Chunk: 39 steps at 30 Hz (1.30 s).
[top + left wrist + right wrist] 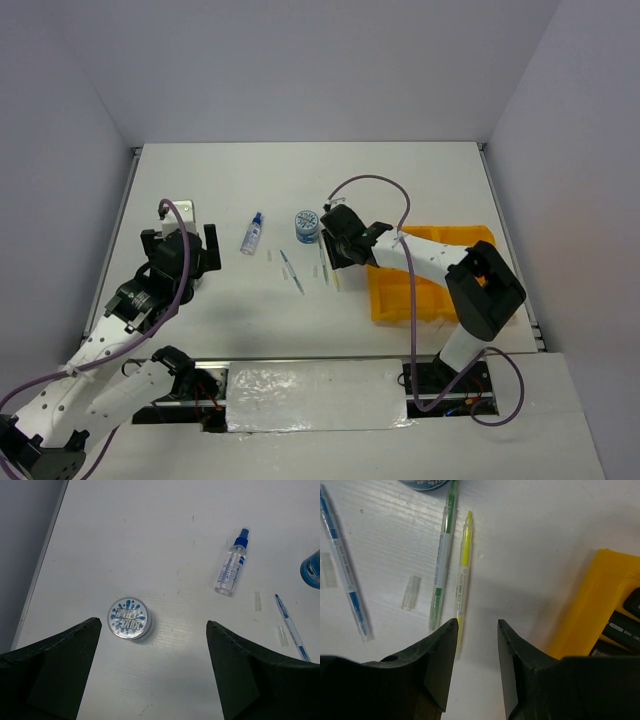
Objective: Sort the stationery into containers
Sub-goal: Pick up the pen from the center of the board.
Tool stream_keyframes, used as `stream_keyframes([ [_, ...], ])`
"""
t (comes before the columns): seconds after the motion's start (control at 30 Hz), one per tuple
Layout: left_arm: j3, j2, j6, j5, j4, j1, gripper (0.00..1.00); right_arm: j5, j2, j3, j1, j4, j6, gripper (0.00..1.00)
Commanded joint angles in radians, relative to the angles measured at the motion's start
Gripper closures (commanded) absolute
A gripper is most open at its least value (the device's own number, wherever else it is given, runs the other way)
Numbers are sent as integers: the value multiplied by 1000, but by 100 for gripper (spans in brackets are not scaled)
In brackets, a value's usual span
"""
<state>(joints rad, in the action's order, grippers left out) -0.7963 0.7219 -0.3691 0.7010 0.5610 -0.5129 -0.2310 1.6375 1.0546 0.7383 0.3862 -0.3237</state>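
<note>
1. The left gripper [154, 624] hangs above the table with its jaws spread wide apart, gripping nothing.
2. A round blue-white pot [130, 619] stands upright on the table below the space between those jaws. It is nearer the left finger and clear of both.
3. Ahead of that gripper and to its right, the blue-capped clear bottle [231, 567] lies on its side. Farther right lie a blue pen [290, 627] and a second pot [307, 225].
4. The right gripper [477, 625] sits low over the table. Its jaws stand a narrow gap apart, with the yellow pen's near end showing between them and nothing clamped.
5. The yellow pen [463, 565] stretches straight ahead of this gripper, and its near end shows just beside the left finger. Whether they touch, I cannot tell.
6. The green pen [442, 555] lies just left of the yellow one, almost parallel, with its far end reaching the second pot.
7. Farther left of the fingers lies a clear cap [410, 593].
8. To this gripper's right is the orange-yellow tray [590, 610], with black highlighters [620, 630] inside.
</note>
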Motion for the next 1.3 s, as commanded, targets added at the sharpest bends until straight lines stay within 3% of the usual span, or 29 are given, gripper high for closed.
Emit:
stream_keyframes([
  [0.0,-17,-13,12,-6,-33,5,1,25,18,51,-17,-53,12,55],
  [0.27,-17,-15,13,-12,-33,5,1,35,139,71,-17,-58,6,60],
  [1.07,-15,-15,16,-21,-35,7,1,53,202,70,-17,-52,-32,63],
  [1.27,-12,-4,18,-46,-49,8,1,24,219,53,-16,-20,-67,79],
])
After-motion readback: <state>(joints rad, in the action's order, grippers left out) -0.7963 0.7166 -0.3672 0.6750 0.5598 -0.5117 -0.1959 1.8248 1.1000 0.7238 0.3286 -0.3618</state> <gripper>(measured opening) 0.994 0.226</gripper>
